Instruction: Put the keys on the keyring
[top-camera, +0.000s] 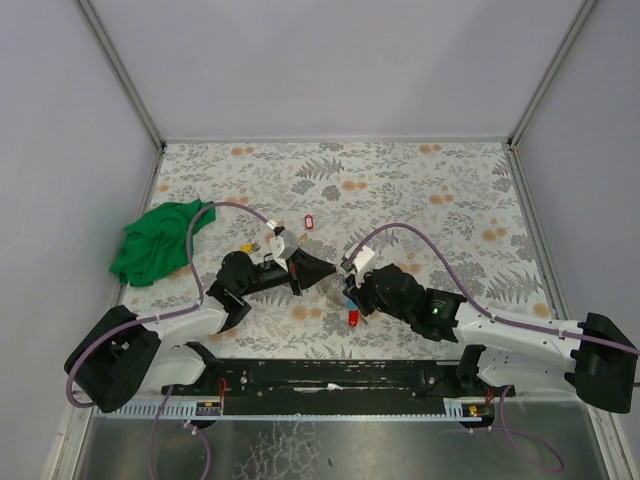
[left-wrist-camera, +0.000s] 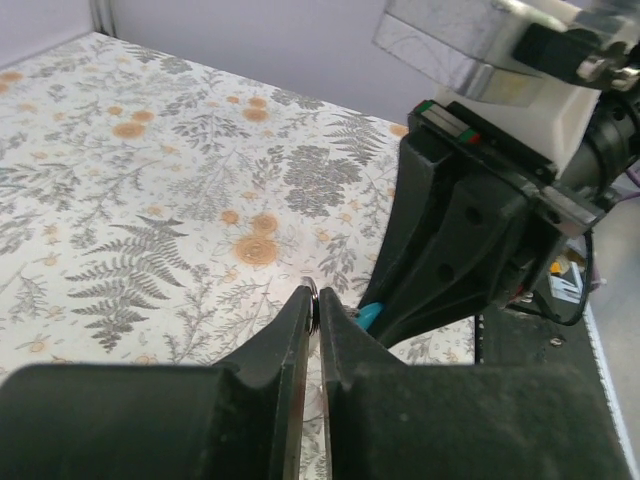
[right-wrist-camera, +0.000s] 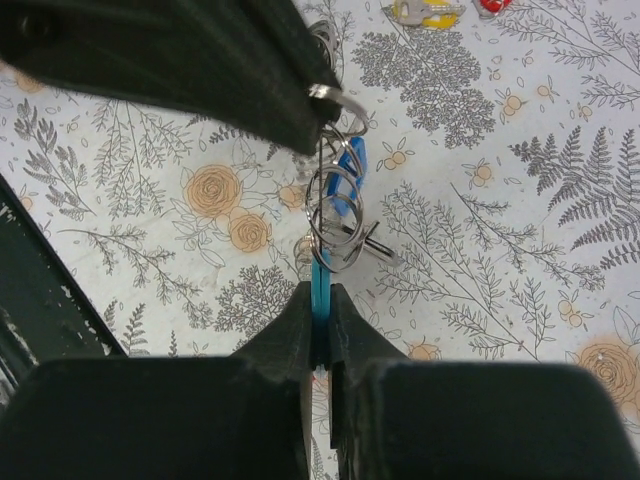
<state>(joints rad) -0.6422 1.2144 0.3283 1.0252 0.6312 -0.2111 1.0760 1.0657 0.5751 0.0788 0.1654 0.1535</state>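
My left gripper (top-camera: 325, 270) is shut on the metal keyring (left-wrist-camera: 314, 298), which is pinched at the fingertips (left-wrist-camera: 300, 320). My right gripper (top-camera: 350, 286) faces it and is shut on a blue key tag (right-wrist-camera: 320, 285) held edge-on. In the right wrist view, small rings and a key (right-wrist-camera: 338, 215) hang between that tag and the keyring (right-wrist-camera: 335, 98) at the left finger's tip (right-wrist-camera: 290, 110). A blue patch (right-wrist-camera: 351, 165) shows behind the rings. The blue tag also shows in the left wrist view (left-wrist-camera: 370, 315). A red-tagged key (top-camera: 354, 319) is off the table, next to the blue tag at the right gripper.
A second red tag (top-camera: 308, 221) and a yellow-tagged key (top-camera: 250, 243) lie beyond the left gripper. A green cloth (top-camera: 160, 240) is bunched at the table's left edge. Purple cables arc over both arms. Walls enclose the flowered table (top-camera: 420, 190).
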